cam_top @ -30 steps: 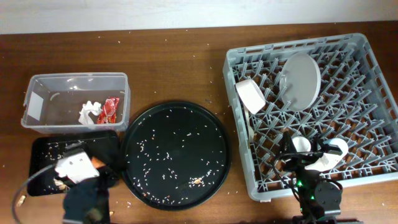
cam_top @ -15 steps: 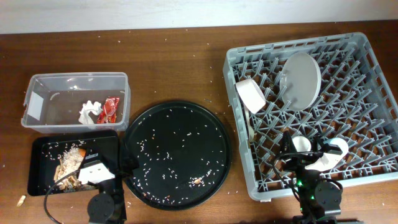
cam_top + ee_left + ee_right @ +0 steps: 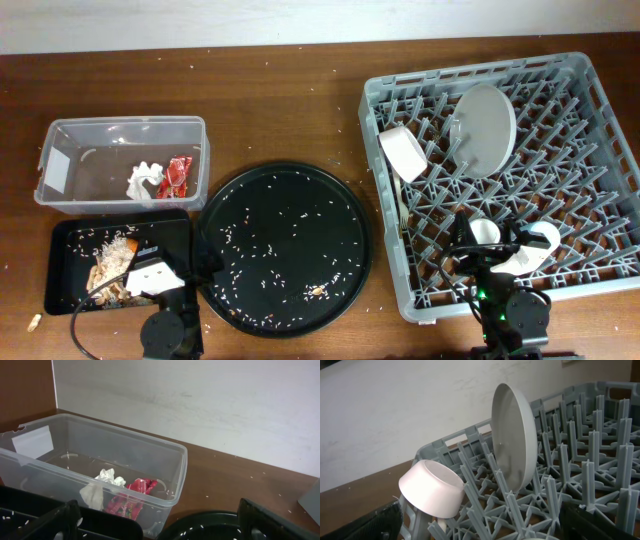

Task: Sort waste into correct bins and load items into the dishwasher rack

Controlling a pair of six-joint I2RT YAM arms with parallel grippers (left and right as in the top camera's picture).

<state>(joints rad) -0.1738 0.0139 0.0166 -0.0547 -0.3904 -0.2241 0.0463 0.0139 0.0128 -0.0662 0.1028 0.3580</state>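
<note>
Left arm (image 3: 162, 335), right arm (image 3: 512, 315): jaws apart

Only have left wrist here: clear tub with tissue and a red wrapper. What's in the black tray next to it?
Observer: Brownish food scraps, piled at one end of the black tray.
Operator: And the rack, anything loaded?
Observer: A plate stands on edge between the pegs, with a bowl tilted beside it.
Operator: Is the round tray cleared?
Observer: No. Scattered rice grains and a small brownish crumb lie on it.
</note>
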